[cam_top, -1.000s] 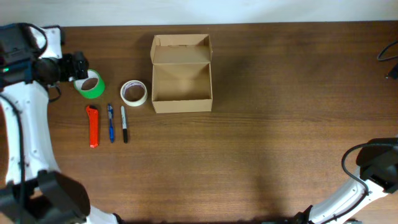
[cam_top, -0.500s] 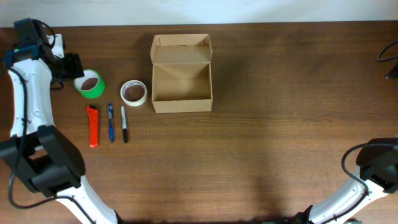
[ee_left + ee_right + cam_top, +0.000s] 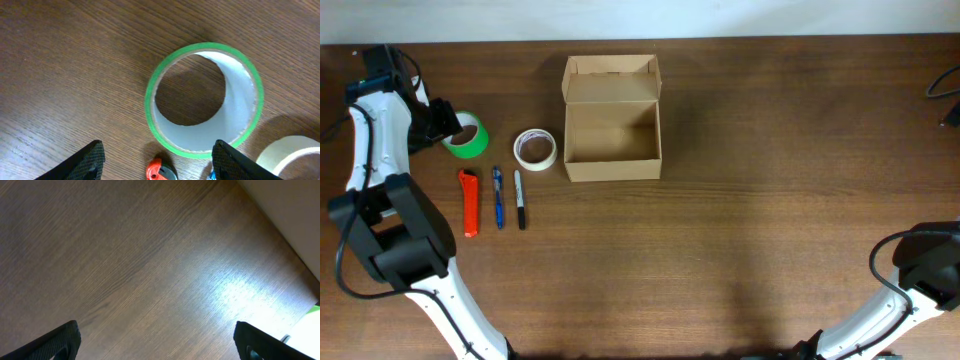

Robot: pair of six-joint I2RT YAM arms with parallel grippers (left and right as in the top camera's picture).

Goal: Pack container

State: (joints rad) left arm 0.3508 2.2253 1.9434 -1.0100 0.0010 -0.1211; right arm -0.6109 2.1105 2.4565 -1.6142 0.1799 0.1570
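Note:
The container [image 3: 612,130] is a tan cardboard box standing open at the table's back middle, its flap lid raised behind it, and it looks empty. A green tape roll [image 3: 468,136] lies flat to its left. My left gripper [image 3: 440,120] hovers at the roll's left edge. In the left wrist view its fingers [image 3: 159,156] are open and empty, with the green roll [image 3: 204,100] just ahead of them. My right gripper [image 3: 160,340] is open and empty over bare wood. Only the right arm's link and wrist show overhead, not its fingers.
A whitish tape roll [image 3: 534,148] lies between the green roll and the box. An orange utility knife [image 3: 469,203], a blue pen [image 3: 498,197] and a black marker [image 3: 520,199] lie side by side in front. The knife's tip [image 3: 161,171] shows between my left fingers.
My left arm has swung round and the left gripper has shifted slightly toward the green tape roll. The objects and the right arm have not moved.

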